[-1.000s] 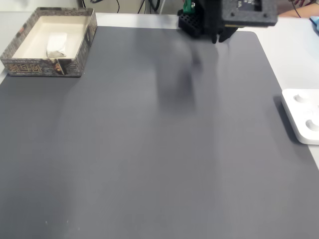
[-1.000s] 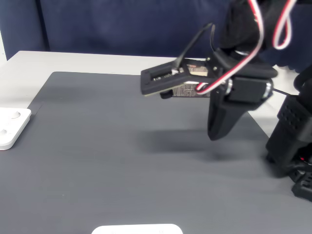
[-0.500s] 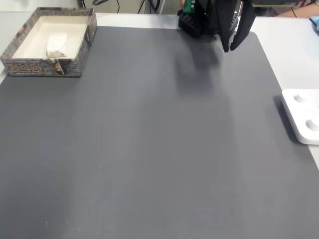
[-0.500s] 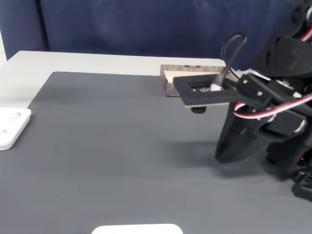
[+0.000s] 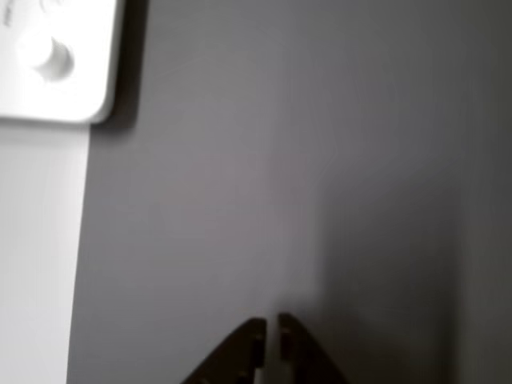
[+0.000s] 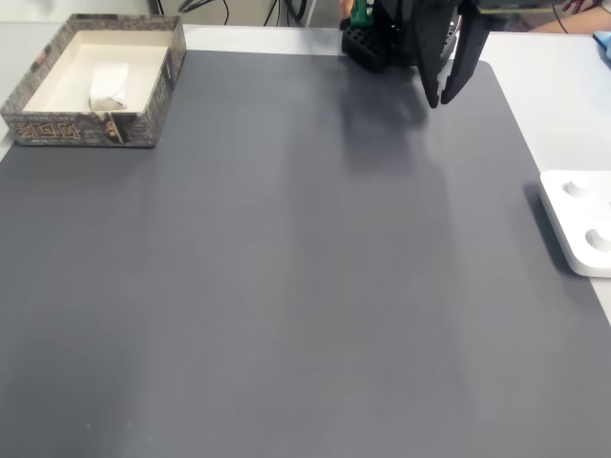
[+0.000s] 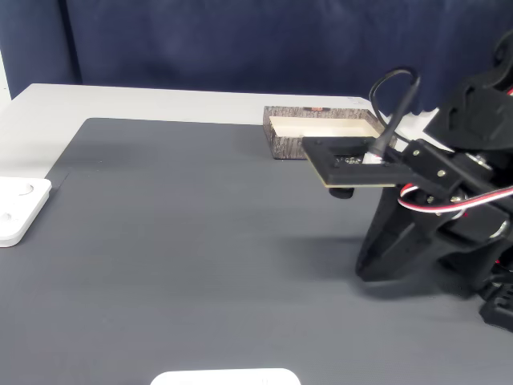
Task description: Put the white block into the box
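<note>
- One white block point(image 6: 108, 85) is what we spot lying inside the box point(image 6: 157, 92), which sits at the far left corner of the grey mat point(image 6: 286, 267) in a fixed view looking down.
- From a fixed view at table level we see the box point(image 7: 282, 143) at the far edge of the mat, behind the arm; its contents are hidden from there.
- Our gripper point(image 6: 439, 96) hangs near the arm's base at the top of a fixed view, well apart from the box, with nothing in it.
- Up close in the other view, the gripper point(image 5: 270, 323) has its two tips nearly together with just a thin slit between them, so we'd call it closed and empty.
- We also see a flat white device point(image 6: 580, 221) past the mat's right edge.
</note>
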{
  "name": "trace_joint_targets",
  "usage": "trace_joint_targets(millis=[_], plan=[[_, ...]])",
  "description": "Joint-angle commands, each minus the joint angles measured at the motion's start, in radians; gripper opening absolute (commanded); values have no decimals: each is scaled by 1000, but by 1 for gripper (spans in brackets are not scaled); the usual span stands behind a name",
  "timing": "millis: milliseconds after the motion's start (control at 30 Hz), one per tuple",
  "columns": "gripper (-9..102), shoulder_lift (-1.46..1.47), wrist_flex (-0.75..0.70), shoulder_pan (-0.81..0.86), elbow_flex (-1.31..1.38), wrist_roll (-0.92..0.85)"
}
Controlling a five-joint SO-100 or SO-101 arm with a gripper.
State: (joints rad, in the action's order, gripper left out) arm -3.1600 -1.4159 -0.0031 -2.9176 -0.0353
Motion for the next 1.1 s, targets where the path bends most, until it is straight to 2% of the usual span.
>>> trace_joint_targets(millis=[0,500,1067], plan=[[-2,-57,37,15,-17,9],[-2,-164,81,49,-170,8],[-2,-166,84,31,-175,0]])
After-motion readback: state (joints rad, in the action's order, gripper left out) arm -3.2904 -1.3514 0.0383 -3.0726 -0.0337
